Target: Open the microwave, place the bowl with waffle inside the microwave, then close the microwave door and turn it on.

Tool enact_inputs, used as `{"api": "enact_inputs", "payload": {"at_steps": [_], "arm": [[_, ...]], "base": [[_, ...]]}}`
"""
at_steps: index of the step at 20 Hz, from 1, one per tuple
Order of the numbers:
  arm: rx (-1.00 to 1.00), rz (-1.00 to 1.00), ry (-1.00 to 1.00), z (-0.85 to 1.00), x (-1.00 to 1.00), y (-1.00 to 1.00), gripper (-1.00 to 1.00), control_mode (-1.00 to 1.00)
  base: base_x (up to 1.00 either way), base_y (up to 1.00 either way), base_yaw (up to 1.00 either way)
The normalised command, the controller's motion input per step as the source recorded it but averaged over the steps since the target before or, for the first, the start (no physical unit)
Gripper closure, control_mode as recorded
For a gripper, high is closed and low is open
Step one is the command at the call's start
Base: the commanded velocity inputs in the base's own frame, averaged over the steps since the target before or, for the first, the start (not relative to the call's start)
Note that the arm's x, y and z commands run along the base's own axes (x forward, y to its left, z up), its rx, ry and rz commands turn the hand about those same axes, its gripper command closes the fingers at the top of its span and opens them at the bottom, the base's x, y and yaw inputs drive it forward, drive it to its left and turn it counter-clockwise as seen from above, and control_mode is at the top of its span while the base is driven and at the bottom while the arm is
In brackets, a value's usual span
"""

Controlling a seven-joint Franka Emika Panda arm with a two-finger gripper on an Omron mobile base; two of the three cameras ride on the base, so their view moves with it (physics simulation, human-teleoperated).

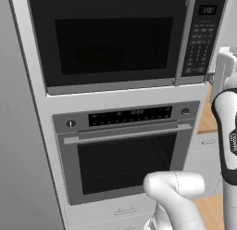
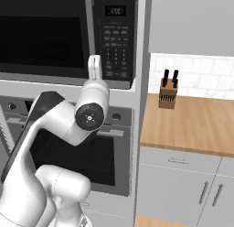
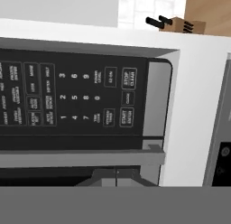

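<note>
White cabinet [image 1: 41, 108]: one microwave [image 1: 115, 39], one oven [image 1: 125, 150].

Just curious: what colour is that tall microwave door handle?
Grey-silver; the tall vertical bar handle shows best in the left base view.

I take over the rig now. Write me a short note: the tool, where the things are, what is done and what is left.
Tool: shut, holding nothing, near the lower edge of the microwave, by its keypad.
Microwave door: closed, handle upright beside the keypad.
Bowl: a round shape shows dimly behind the glass; I cannot confirm it.
Done, apparently: the door is shut.
Left: press the start button, probably the last step.
</note>
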Motion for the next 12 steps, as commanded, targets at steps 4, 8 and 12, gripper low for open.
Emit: {"api": "enact_inputs", "payload": {"at_steps": [4, 8, 12], "arm": [[0.02, 0.0, 0.01, -0.17, 0.44, 0.0, 1.0, -1.0], [0.02, 0.0, 0.02, -0.16, 0.44, 0.0, 1.0, -1.0], [0.05, 0.0, 0.01, -0.02, 0.41, 0.0, 1.0, -1.0]], "base": [[0.0, 0.0, 0.0], [0.0, 0.0, 0.0], [0.0, 0.0, 0.0]]}}
